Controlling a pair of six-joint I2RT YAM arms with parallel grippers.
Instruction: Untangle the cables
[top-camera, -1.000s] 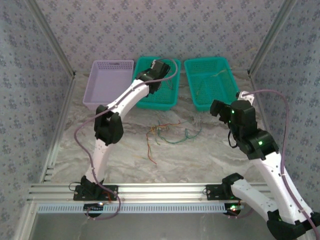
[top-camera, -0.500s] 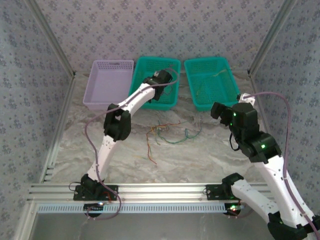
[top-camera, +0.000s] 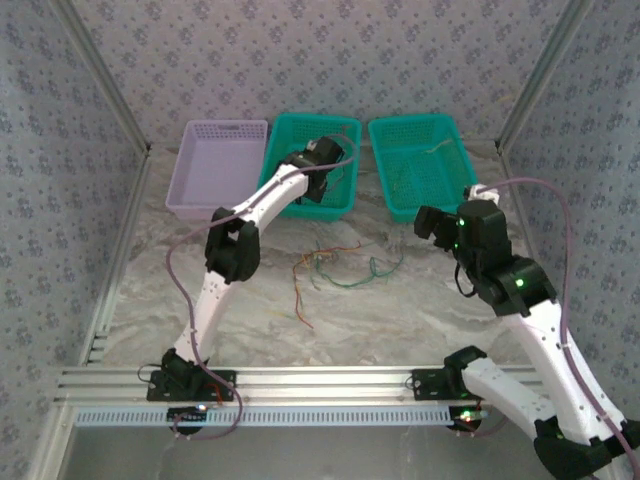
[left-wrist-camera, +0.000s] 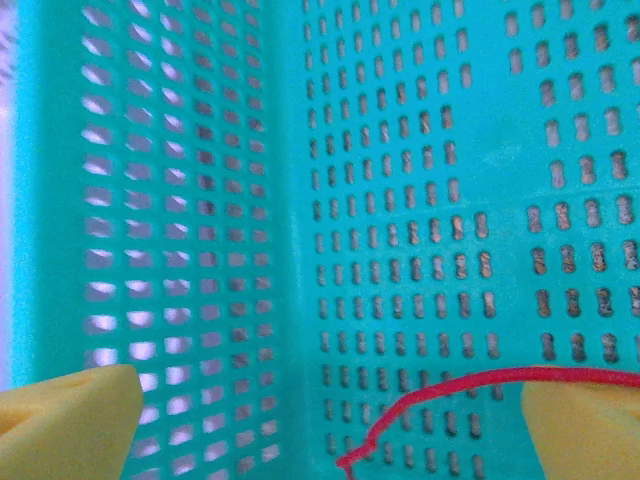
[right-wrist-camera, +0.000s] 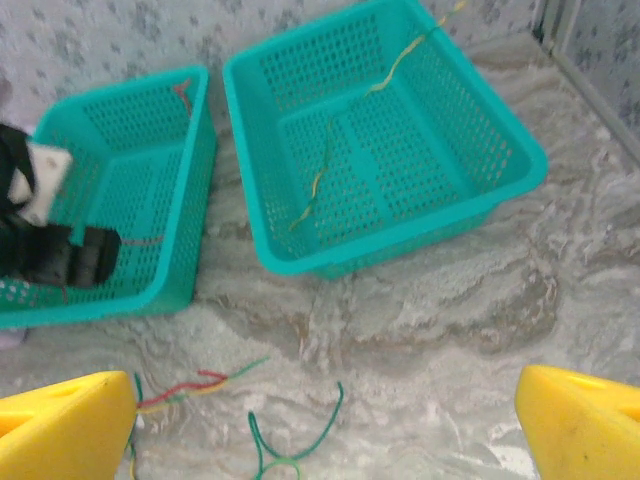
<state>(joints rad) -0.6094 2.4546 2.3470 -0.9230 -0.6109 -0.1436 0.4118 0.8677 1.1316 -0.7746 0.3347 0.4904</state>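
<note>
L pincer (left-wrist-camera: 320, 415) has sunk deeper into the middle basket (left-wrist-camera: 180, 200), pads wide apart, red cable (left-wrist-camera: 450, 385) loose on its floor. R pincer (right-wrist-camera: 325, 425), also wide, has edged toward cables (top-camera: 335, 265) tangled on counter (top-camera: 400, 310); likely one strand sorted, several left

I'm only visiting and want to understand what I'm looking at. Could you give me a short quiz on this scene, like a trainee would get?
1. True or false: the left gripper is inside the lavender basket.
2. What colour is the wire in the right teal basket? A yellow-orange, B blue, C white.
3. Fill in: the tangled cables lie on the ____.
Key: 1 false; it is open inside the middle teal basket, with a red wire between its fingers. 2 A. 3 table.
</note>
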